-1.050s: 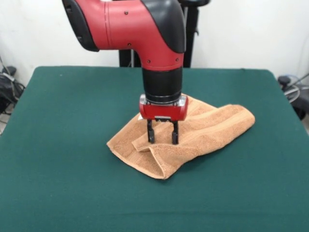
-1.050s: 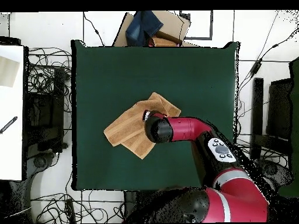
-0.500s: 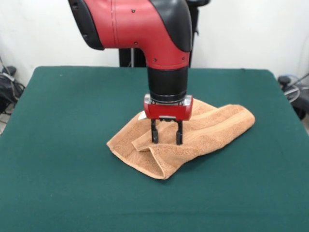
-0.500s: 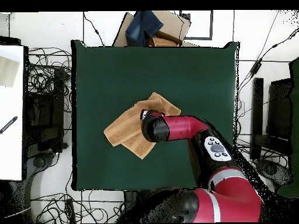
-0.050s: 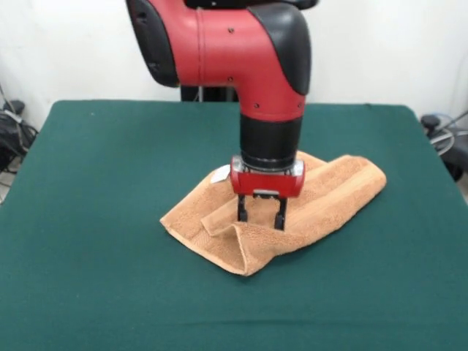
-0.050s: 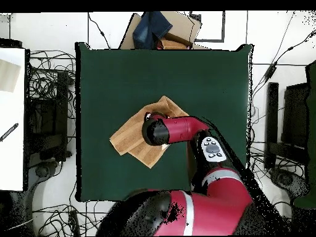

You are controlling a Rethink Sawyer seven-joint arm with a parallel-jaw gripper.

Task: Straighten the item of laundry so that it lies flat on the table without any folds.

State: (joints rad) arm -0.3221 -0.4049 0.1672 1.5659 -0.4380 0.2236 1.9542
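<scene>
Front view, folded towel (image 5: 322, 196) directly beneath open tool (image 5: 261, 214)

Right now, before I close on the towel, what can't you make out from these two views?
- Overhead view: the gripper is hidden under the arm's wrist, along with the towel beneath it.
- Front view: whether the fingertips touch the towel's fold.
- Front view: print on the white label, too small.

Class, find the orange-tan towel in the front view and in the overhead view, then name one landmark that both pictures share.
Front view: the towel lies rumpled and folded at the picture's middle, under the gripper.
Overhead view: the towel lies left of centre on the table, its right part hidden by the arm.
Shared landmark: the red and black arm reaching down over the towel.
</scene>
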